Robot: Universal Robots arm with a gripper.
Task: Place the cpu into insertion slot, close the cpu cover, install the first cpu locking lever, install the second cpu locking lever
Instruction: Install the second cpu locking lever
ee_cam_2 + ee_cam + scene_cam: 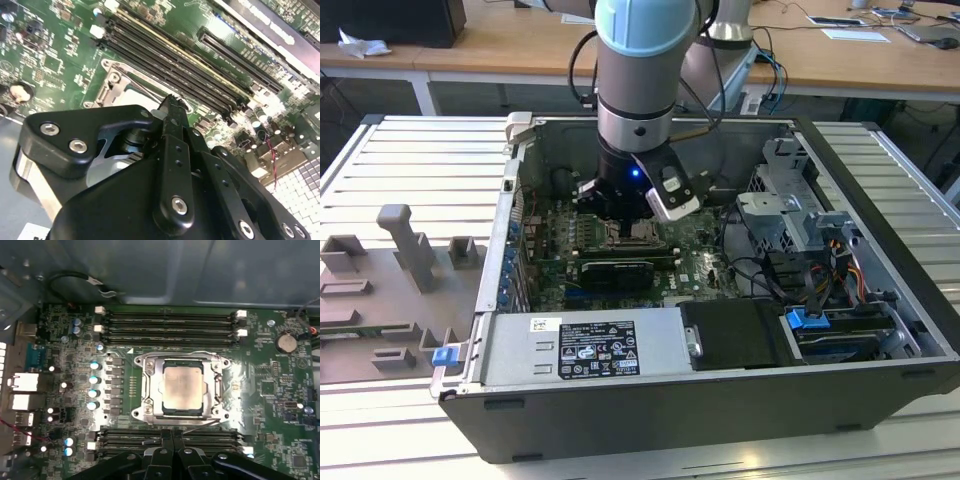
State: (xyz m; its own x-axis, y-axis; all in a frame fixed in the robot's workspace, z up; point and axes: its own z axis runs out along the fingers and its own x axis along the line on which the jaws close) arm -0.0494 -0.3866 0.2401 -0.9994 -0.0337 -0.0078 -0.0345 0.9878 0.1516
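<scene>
An open computer case is seen lying on a slatted metal table, with a single robot arm reaching down into it over the green motherboard. In the first wrist view, the cpu, a pale silver-grey square, is shown seated in the insertion slot at the middle of the board, with long black memory slots on its far side and on its near side. The cpu cover, a shiny metal frame, is seen lying flat around the chip, so placing and closing are judged done. A thin wire lever is seen along the near edge of the socket; whether either locking lever is hooked cannot be told, so the lever steps are judged unfinished or in hand. The gripper is held low at the near edge of the socket, its black fingers pressed together with no gap between them and nothing visibly pinched. In the second wrist view much of the socket is hidden behind the gripper body, and the fingertip's contact with the lever cannot be made out. In the exterior view the socket is partly blocked by the arm.
</scene>
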